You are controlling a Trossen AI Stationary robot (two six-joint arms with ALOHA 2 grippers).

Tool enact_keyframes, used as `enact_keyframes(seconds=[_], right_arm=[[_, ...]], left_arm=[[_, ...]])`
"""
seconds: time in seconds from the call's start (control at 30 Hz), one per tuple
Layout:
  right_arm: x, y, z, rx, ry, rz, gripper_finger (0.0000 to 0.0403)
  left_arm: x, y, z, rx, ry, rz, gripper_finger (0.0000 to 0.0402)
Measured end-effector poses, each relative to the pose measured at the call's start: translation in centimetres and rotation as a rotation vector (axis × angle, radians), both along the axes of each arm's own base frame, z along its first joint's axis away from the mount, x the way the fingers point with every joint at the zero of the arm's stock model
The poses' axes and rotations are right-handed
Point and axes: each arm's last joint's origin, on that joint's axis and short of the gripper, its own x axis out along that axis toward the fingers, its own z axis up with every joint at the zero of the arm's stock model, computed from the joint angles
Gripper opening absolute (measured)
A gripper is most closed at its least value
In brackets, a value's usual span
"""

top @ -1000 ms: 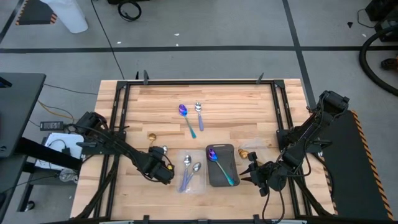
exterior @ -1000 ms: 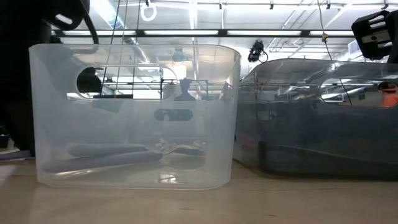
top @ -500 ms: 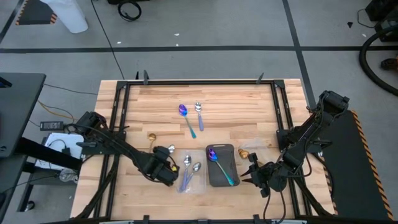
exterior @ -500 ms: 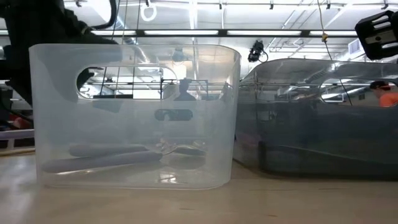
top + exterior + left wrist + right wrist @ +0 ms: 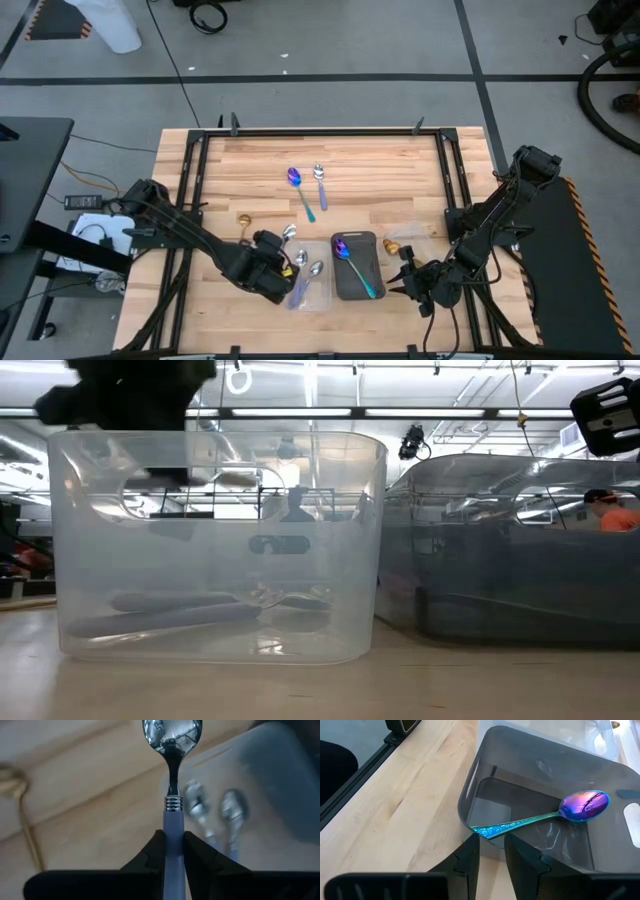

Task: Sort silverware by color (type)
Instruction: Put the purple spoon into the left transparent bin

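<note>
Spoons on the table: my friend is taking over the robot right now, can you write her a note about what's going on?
Left gripper: shut on a silver spoon, held by the clear tray.
Right gripper: empty, waiting beside the dark tray.
Done: two silver spoons in the clear tray, one iridescent spoon in the dark tray.
Left: drop the held spoon; sort the iridescent spoon and silver spoon mid-table, and the loose gold spoon.
</note>
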Motion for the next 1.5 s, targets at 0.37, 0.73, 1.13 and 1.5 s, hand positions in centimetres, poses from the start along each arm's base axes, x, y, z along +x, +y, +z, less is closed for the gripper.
enact_keyframes(seconds=[0.37,0.73,1.13,1.5], right_arm=[[0.0,0.0,0.0,0.012,0.003,-0.011,0.01],[-0.3,0.2,0.0,0.016,0.007,0.006,0.01],[-0.3,0.3,0.0,0.015,0.002,0.006,0.01],[-0.3,0.3,0.0,0.02,0.0,0.005,0.01]], left_arm=[[3.7,-1.5,0.9,-0.03,-0.27,-0.131,0.0052],[4.5,-2.7,-0.1,-0.076,-0.309,-0.143,0.0052],[4.9,-3.2,-3.4,-0.107,-0.194,-0.133,0.0052],[5.2,-3.3,-5.3,-0.113,-0.126,-0.116,0.0052]])
